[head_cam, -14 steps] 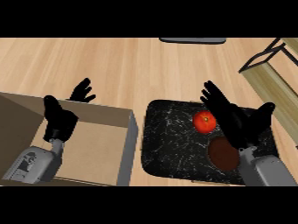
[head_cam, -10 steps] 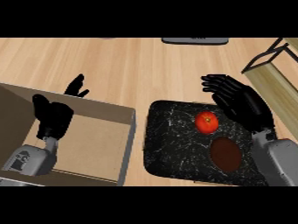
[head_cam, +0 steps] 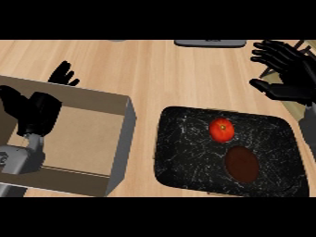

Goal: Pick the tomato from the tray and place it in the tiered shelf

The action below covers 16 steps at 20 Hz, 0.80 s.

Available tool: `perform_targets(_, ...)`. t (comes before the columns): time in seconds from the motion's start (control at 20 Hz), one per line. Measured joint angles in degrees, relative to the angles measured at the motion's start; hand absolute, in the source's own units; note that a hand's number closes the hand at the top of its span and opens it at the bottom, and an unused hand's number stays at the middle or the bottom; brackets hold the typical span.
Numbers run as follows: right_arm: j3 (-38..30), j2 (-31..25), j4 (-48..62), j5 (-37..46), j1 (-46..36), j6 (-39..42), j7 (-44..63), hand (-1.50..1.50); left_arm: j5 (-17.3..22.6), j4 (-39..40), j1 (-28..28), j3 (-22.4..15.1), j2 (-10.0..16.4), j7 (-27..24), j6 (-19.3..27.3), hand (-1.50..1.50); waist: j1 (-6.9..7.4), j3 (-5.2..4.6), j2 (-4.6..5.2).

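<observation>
A red tomato (head_cam: 222,130) lies on the black marbled tray (head_cam: 187,152), toward its upper middle. A dark brown oval item (head_cam: 242,163) sits just below it on the same tray. My right hand (head_cam: 298,77) hovers open above and to the right of the tray, fingers spread, well apart from the tomato. My left hand (head_cam: 35,109) stands open at the left, over a brown box, fingers up. The tiered shelf shows only as a sliver at the top right corner (head_cam: 311,47).
An open brown cardboard box (head_cam: 85,134) with grey walls fills the lower left, right beside the tray. A dark flat object (head_cam: 211,43) lies at the counter's far edge. Bare wooden counter (head_cam: 160,74) spreads between box, tray and far edge.
My right hand has risen and drawn away to the upper right of the tray, off the tomato. The view has shifted, so the box sits further left in it. The tomato stays put.
</observation>
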Motion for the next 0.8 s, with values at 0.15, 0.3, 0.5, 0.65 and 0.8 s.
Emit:
perform_targets(0.15, -0.6, -1.4, 1.0, -1.5, -0.9, 6.9, -2.1, -1.5, 0.3, -0.9, 0.3, 1.6, 0.5, 0.9, -0.8, 0.0, -0.59, 0.01, -0.19)
perform_targets(0.3, 0.2, -5.4, -0.5, -2.2, -2.1, 12.9, 1.2, -1.5, -0.1, -2.2, 1.7, 1.9, 0.3, 1.3, -1.0, 0.0, -1.03, 0.0, -0.41)
perform_targets(0.5, 4.6, -10.9, -4.4, 0.2, -3.7, 18.6, 7.8, -1.5, -0.6, -2.6, 2.6, 2.4, 0.3, 1.4, -1.8, 0.0, -1.41, -0.1, -0.66)
perform_targets(0.65, 8.7, -16.2, -8.5, 6.7, -6.7, 21.4, 11.0, -1.5, -0.7, -2.5, 2.4, 2.8, 0.1, 0.9, -2.5, 0.0, -1.37, -0.18, -0.79)
perform_targets(0.8, 13.7, -19.4, -14.0, 15.8, -9.0, 21.5, 13.3, -1.5, -0.8, -2.3, 2.7, 3.0, -0.1, 0.5, -2.5, 0.0, -1.16, -0.2, -0.89)
